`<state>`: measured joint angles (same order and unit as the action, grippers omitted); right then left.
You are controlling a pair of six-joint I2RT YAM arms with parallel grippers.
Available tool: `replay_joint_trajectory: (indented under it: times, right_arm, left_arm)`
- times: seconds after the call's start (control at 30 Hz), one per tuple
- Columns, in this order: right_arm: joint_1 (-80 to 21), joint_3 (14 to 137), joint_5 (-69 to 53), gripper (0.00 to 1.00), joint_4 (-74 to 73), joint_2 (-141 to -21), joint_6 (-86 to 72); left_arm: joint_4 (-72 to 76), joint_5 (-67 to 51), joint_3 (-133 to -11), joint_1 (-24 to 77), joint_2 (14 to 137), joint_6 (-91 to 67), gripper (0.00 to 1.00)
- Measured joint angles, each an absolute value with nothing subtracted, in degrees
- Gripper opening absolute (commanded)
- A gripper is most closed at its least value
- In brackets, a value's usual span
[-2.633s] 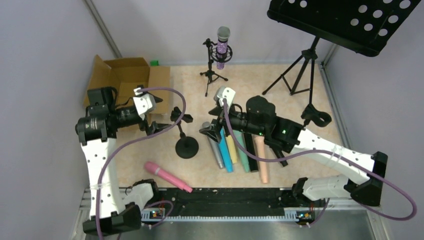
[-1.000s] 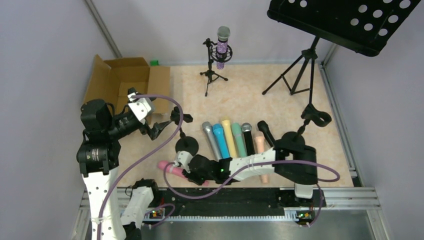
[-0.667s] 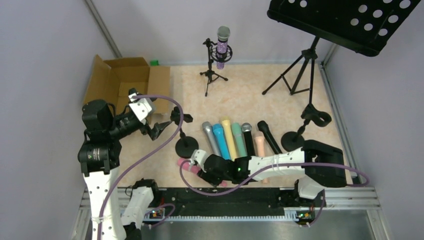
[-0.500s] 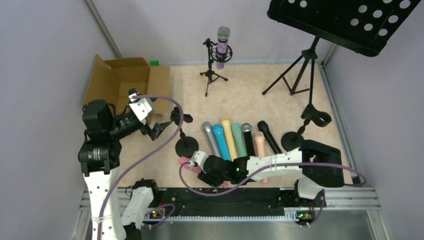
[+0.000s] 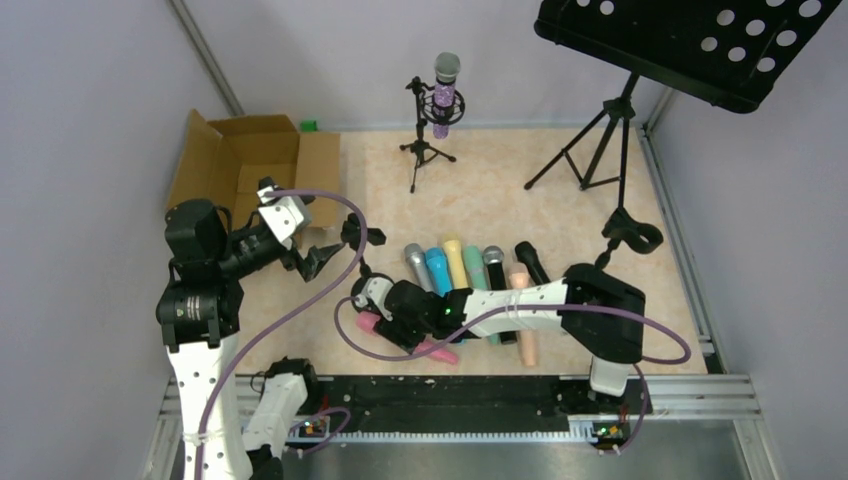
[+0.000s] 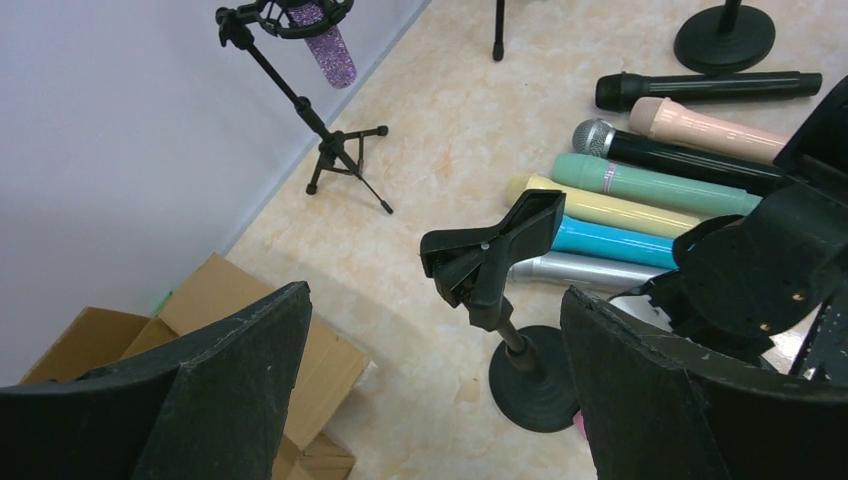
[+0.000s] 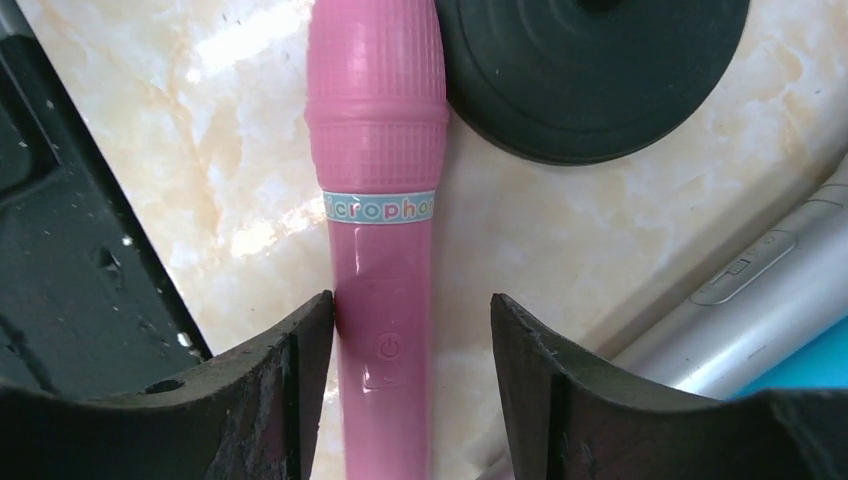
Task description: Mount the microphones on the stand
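The glossy pink plastic stick microphone (image 7: 380, 150) is gleaming; the round black stand base (image 7: 590, 80) is looking matt

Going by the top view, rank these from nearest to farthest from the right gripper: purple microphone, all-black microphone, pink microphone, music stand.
1. pink microphone: lies between the fingers of the right gripper, at the near edge.
2. all-black microphone: lying off to the right.
3. purple microphone: up on the tripod at the back.
4. music stand: far right corner.

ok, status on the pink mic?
Left jaws open, empty. Right jaws open, straddling pink plastic stick microphone lying on table, not gripped. Black round stand base crowds its head.
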<state>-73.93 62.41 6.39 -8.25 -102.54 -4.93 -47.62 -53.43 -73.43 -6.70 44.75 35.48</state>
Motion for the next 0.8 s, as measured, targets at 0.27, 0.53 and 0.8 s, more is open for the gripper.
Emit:
replay_joint_trajectory:
  times: [0.27,0.53,0.8]
  right_arm:
    - [-73.3,62.4,1.1,0.48,-8.2,-105.8,-4.7]
    - [-73.3,62.2,-1.0,0.00,-7.2,-106.0,-5.6]
    - [-73.3,54.3,-0.2,0.00,-8.2,-93.6,-8.3]
  left_arm:
    - [-48.3,-54.9,-73.4,-6.7,46.8,36.5,0.99]
    - [-48.2,-56.6,-73.4,-6.7,48.3,39.2,0.99]
    - [-55.6,-61.3,-80.3,-6.7,54.8,49.9,0.99]
